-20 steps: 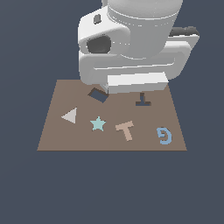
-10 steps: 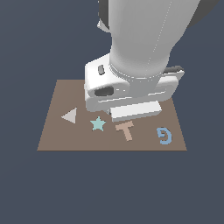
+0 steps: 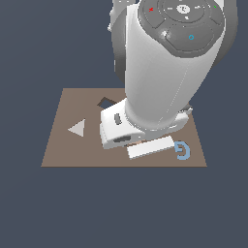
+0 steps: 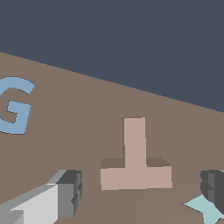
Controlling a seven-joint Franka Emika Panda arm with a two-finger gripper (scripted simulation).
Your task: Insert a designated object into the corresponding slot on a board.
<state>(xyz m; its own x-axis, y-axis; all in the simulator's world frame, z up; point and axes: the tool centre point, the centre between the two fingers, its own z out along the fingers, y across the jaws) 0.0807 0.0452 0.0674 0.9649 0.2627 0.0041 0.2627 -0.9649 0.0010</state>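
In the wrist view the pale tan T-shaped block (image 4: 134, 164) lies flat on the brown board (image 4: 78, 122). My gripper (image 4: 142, 192) is open, with one fingertip (image 4: 70, 192) on one side of the T's crossbar and the other fingertip (image 4: 214, 183) on the other side, both apart from it. In the exterior view the arm's hand (image 3: 140, 128) hangs low over the board (image 3: 63, 145) and hides the T block, the fingers and the T-shaped slot.
A light blue G-shaped piece (image 3: 182, 150) (image 4: 15, 107) lies by the board's edge on the exterior view's right. A pale triangle (image 3: 77, 128) lies at its left. A dark parallelogram cutout (image 3: 105, 102) shows behind the arm. A teal star's tip (image 4: 201, 209) sits under one fingertip.
The arm has come down toward the board and now covers the T block and the star in the exterior view. The pieces on the board have not moved.
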